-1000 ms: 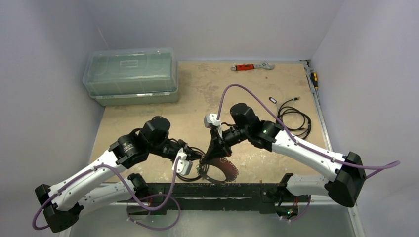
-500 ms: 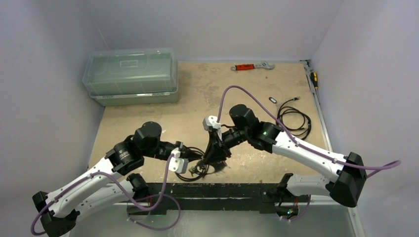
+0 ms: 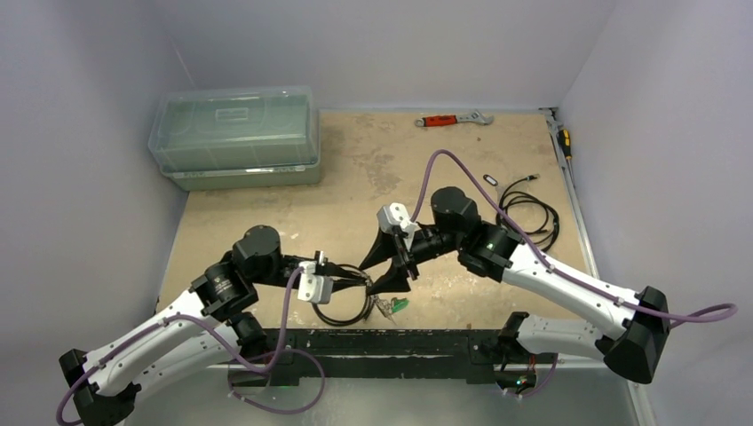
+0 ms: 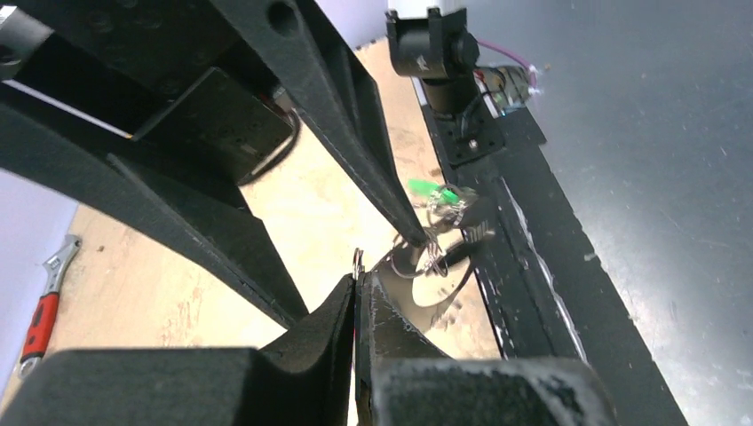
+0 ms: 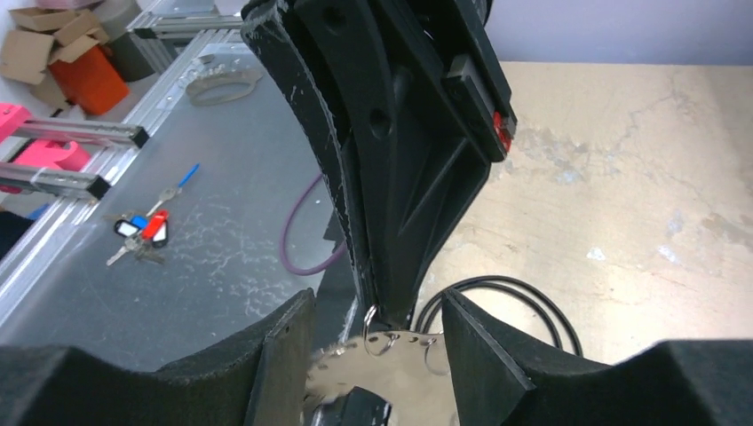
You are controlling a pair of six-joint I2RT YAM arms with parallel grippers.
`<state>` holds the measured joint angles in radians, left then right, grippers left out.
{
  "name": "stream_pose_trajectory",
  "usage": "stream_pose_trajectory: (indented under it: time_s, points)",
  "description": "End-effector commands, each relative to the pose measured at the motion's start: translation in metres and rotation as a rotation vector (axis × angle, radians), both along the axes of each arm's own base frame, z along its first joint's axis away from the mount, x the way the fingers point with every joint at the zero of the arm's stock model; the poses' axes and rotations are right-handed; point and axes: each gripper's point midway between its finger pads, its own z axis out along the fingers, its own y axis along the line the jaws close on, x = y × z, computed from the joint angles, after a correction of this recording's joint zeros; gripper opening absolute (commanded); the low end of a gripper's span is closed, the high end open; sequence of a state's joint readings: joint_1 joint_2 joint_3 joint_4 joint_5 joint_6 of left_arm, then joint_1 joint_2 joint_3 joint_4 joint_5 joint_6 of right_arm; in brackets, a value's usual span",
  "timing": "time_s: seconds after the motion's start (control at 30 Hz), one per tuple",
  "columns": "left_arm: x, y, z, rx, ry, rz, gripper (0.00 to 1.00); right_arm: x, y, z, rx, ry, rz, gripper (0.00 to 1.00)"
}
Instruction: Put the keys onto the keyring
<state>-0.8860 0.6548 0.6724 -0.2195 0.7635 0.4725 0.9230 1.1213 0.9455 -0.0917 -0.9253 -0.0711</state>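
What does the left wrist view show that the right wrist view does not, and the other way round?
Only the left wrist view: the keys with their green piece, and the red-handled wrench. Only the right wrist view: another key bunch with red and blue tags, and cardboard boxes. Both: the left gripper, its jaws shut on the keyring, and the sandy table.

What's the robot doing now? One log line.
left gripper: shut on thin silvery wire keyring | right gripper: open | tiny silvery keys: near front rail
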Motion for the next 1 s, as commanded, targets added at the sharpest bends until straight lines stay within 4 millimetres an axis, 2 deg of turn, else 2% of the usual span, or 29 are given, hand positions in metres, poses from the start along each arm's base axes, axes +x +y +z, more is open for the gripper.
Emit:
stream_pose_trajectory:
  time_s: [0.0,0.07,0.2,0.57,0.8,0.97]
  points:
    - [0.001,-0.003,0.032,-0.146,0.009,0.035,0.00,0.005,-0.005,0.026,0.114,-0.095,-0.075,0.58]
    - [0.001,-0.002,0.039,-0.187,0.016,0.044,0.00,0.010,-0.012,0.038,0.177,-0.140,-0.142,0.58]
    - [0.004,-0.002,0.043,-0.217,0.026,0.068,0.00,0.009,-0.023,0.049,0.291,-0.175,-0.204,0.57]
    - [0.007,-0.006,0.060,-0.340,0.082,0.080,0.00,0.028,-0.025,0.043,0.293,-0.185,-0.320,0.45]
    - [0.011,-0.004,0.066,-0.394,0.101,0.113,0.00,0.024,-0.036,0.047,0.348,-0.214,-0.344,0.45]
    - [0.011,-0.005,0.065,-0.403,0.111,0.112,0.00,0.022,-0.038,0.048,0.378,-0.211,-0.352,0.40]
